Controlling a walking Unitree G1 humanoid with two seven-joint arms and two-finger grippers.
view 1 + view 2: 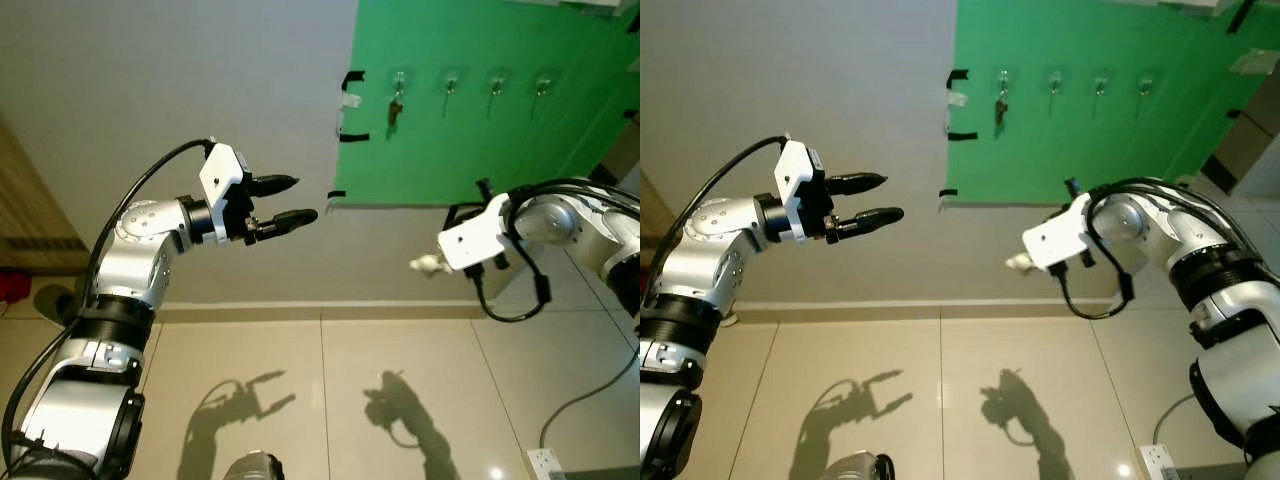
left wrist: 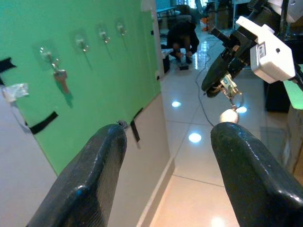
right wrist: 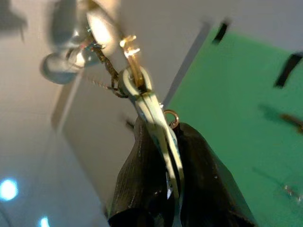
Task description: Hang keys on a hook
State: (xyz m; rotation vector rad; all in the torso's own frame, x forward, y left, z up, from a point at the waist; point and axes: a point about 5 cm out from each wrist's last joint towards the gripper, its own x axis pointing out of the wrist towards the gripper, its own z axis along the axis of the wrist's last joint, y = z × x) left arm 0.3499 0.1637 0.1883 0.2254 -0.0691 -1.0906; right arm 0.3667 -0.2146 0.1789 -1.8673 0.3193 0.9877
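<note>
A green board [image 1: 470,120] on the wall carries a row of several clear hooks [image 1: 451,80]. A dark key [image 1: 395,110] hangs on the leftmost hook [image 1: 399,78]. My right gripper [image 3: 165,156] is shut on a bunch of keys [image 3: 158,127], and a pale round fob [image 1: 428,264] dangles from its chain. It hovers below the board's lower edge, away from the hooks. My left gripper [image 1: 303,198] is raised to the left of the board, open and with nothing in it. In the left wrist view the right gripper [image 2: 218,84] and the fob [image 2: 228,115] are ahead.
Black tape strips [image 1: 352,135] mark the board's left edge. A beige tiled floor [image 1: 320,400] lies below, with a white socket [image 1: 545,462] and a cable at the right. A wooden panel [image 1: 30,220] stands far left. A person [image 2: 184,38] crouches far down the room.
</note>
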